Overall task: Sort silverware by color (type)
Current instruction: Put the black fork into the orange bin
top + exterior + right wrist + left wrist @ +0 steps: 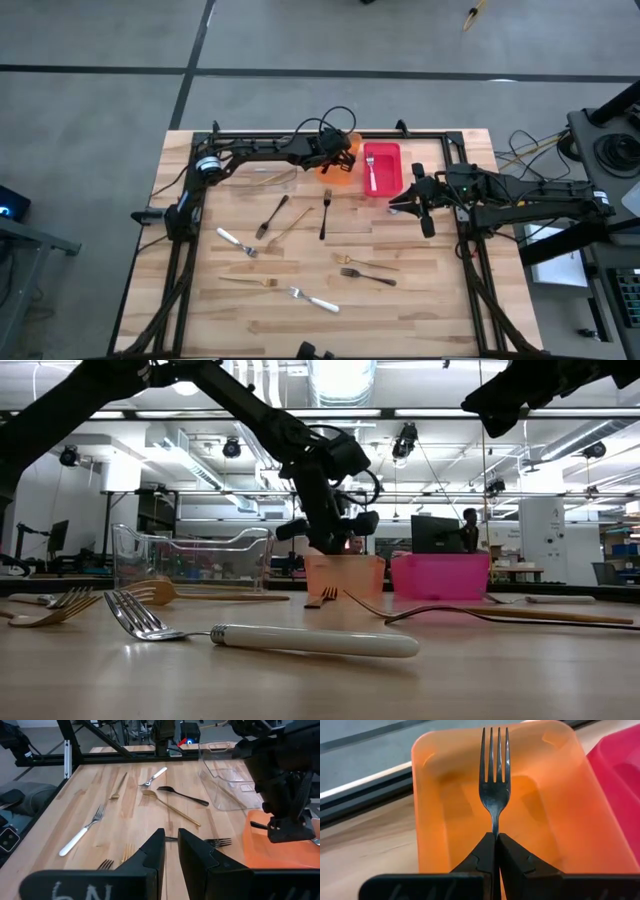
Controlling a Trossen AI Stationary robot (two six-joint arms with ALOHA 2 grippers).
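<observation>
Here, going left to right along the far edge of the table [200, 300], the clear bin [262, 178] sits nearest the far left corner, with a gold piece lying in it. Next to it stands the orange bin [440, 780], and the left gripper [496, 840] hangs directly above it, clenched on the stem of a dark fork [494, 775] whose tines point out over the bin's floor. That hold looks chosen so the fork can simply be let go into this bin, which I judge to be the one for black pieces. The red bin [383, 168] touches the orange one and holds a silver fork with a pale handle [371, 175].

The right gripper [171, 851] waits just beside the red bin, near the right edge; its fingers stand slightly apart with nothing between them.

The remaining silverware [300, 255] lies scattered over the middle and near part of the table: black, gold and pale-handled pieces, none sorted yet, so most of the job remains.
</observation>
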